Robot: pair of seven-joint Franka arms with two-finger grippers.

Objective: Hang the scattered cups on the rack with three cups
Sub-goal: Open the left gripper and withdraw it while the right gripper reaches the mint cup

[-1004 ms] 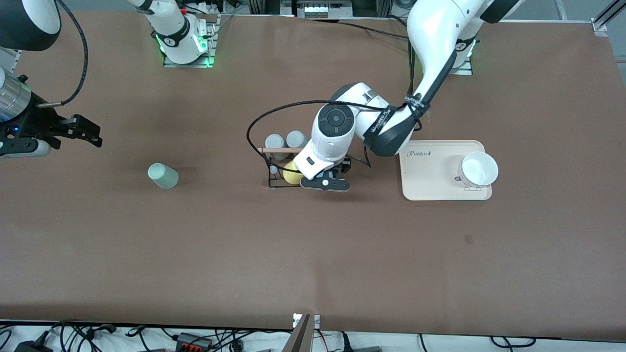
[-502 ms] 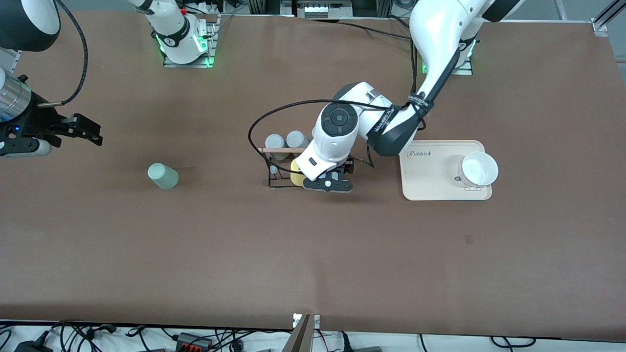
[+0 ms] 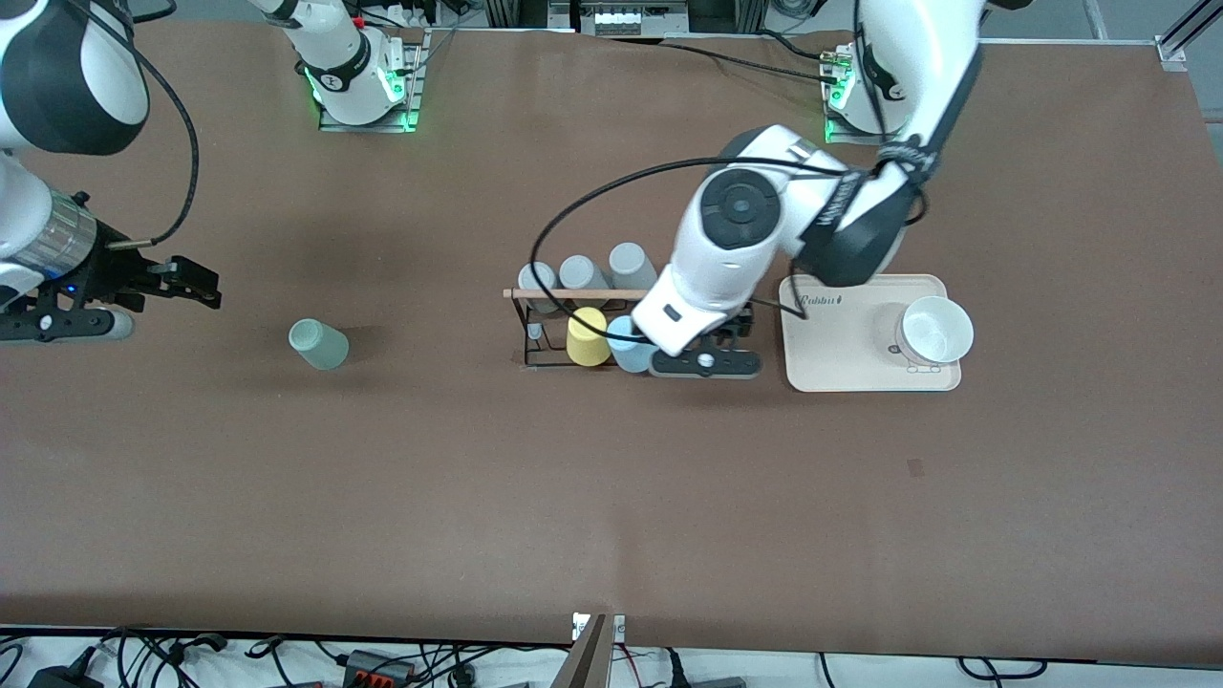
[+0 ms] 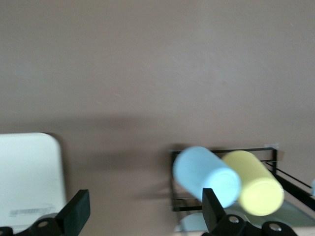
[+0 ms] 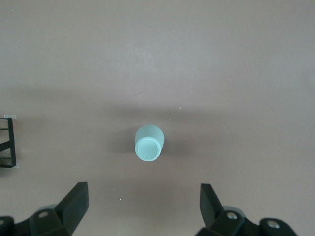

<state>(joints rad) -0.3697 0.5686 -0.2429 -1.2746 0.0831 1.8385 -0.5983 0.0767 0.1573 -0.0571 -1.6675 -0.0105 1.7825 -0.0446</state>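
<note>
Brown table (image 3: 382, 478): blue cup (image 3: 626, 342) on rack (image 3: 564, 330); both grippers' jaws spread wide, empty

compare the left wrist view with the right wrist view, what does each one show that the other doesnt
Only the left wrist view shows the light blue cup and the yellow cup on the rack, plus a corner of the cream tray. Only the right wrist view shows the mint-green cup standing alone on the table. Both show the brown table, a bit of the rack, and their own open claw: left claw, right claw.
</note>
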